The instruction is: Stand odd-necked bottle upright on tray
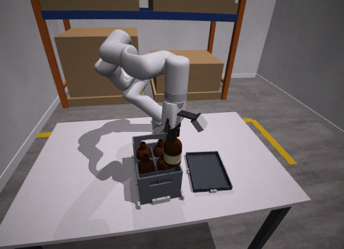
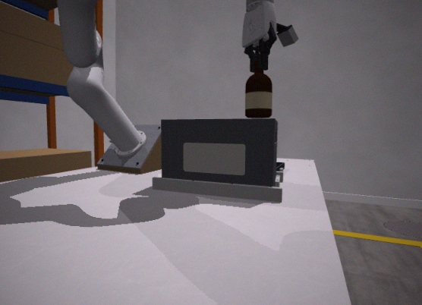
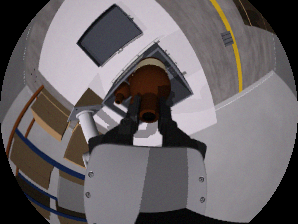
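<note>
So that it clears the crate (image 1: pixel 159 186) (image 2: pixel 218 130) (image 3: pixel 186 84), 1 bottle (image 1: pixel 172 147) (image 2: pixel 259 100) (image 3: pixel 150 84) hangs upright, neck clamped between the gripper's (image 1: pixel 173 134) (image 2: pixel 259 65) (image 3: pixel 148 117) partly closed fingers.

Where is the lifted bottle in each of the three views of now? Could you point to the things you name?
Top: the bottle (image 1: pixel 172 148) (image 2: pixel 259 99) (image 3: pixel 149 84) is just right of and below the picture's middle, in front of the crate's right part.
Exterior: right of the middle, in the upper half, above the crate.
Wrist: in the middle, its mouth toward the viewer, between the fingers.
Shared landmark: the crate (image 1: pixel 161 188) (image 2: pixel 218 128) (image 3: pixel 184 89).
</note>
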`<state>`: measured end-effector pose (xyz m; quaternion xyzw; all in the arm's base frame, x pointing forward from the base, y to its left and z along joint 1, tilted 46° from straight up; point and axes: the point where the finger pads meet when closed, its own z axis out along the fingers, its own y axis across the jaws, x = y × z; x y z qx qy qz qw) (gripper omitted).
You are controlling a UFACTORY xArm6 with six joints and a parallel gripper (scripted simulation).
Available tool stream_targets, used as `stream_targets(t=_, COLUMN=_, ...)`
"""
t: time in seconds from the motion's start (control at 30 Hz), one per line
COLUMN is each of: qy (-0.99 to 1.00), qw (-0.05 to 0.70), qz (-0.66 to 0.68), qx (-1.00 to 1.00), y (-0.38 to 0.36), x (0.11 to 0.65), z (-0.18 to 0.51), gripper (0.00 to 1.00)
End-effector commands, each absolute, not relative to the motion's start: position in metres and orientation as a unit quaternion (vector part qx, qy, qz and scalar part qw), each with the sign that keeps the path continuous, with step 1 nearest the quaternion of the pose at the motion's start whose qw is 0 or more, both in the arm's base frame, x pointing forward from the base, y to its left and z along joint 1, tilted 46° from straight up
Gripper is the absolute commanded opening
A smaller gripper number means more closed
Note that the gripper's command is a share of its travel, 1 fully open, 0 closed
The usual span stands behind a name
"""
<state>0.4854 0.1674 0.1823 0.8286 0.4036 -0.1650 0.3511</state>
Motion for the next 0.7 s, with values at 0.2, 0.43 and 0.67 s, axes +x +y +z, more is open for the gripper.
stream_targets(t=0.2, qy=0.404, qw=0.351, qz=-0.163, qx=0.829, y=0.176, x=0.482, z=0.176, gripper=0.0)
stream_targets(t=0.43, qy=0.404, qw=0.351, qz=-0.163, qx=0.829, y=0.183, x=0.477, z=0.168, gripper=0.0)
stream_targets(t=0.67, qy=0.404, qw=0.351, qz=-0.163, qx=0.829, y=0.193, x=0.471, z=0.159, gripper=0.0)
